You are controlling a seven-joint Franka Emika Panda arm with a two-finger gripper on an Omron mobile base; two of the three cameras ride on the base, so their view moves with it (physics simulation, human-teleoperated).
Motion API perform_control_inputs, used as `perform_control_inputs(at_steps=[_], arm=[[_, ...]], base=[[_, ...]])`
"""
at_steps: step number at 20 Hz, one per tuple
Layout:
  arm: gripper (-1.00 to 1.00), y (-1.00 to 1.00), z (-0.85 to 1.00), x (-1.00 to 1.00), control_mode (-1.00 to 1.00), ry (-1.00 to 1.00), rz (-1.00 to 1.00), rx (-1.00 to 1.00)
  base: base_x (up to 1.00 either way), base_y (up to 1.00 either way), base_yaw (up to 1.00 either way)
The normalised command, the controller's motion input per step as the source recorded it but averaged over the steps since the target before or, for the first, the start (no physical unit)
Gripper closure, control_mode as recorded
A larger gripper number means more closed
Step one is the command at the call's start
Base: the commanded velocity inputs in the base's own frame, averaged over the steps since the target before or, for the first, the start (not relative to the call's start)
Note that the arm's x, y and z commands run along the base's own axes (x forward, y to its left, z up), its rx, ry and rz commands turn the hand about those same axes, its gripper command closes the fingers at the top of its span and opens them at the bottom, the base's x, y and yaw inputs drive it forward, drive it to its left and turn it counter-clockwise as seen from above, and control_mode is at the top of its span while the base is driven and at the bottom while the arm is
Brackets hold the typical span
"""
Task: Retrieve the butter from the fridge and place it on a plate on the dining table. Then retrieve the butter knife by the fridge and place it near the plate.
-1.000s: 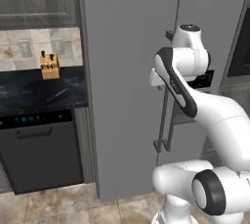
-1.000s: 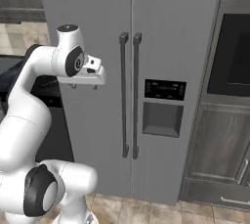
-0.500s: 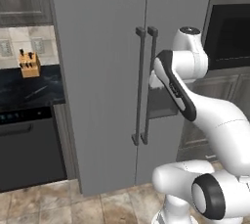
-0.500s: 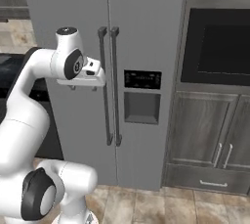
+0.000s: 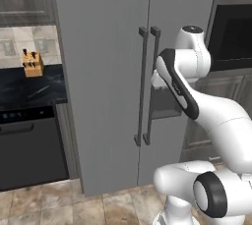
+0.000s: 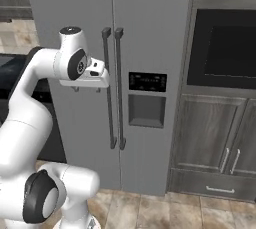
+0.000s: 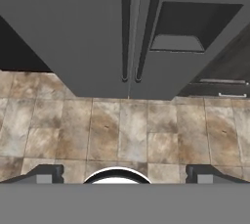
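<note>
- Butter is presumably inside the shut fridge (image 5: 108, 71).
- Gripper (image 7: 119, 174), fingers spread wide and empty, points at the floor.
- Next: reach a door handle (image 6: 106, 88) and pull.

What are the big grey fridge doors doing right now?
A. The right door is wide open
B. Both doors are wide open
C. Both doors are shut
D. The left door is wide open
C: the fridge has both doors flat and closed, with the two dark handles side by side at the middle seam, and no shelves can be seen.
</note>
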Motion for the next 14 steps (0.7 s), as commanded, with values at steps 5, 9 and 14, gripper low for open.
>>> perform_control_inputs(at_steps=[5,9,14], arm=[[-1.0,0.0,0.0,0.0,1.0,0.0,0.0,0.0],[-1.0,0.0,0.0,0.0,1.0,0.0,0.0,0.0],[-1.0,0.0,0.0,0.0,1.0,0.0,0.0,0.0]], base=[[0.0,-0.39,0.02],[0.0,-0.38,0.0],[0.0,-0.02,0.0]])
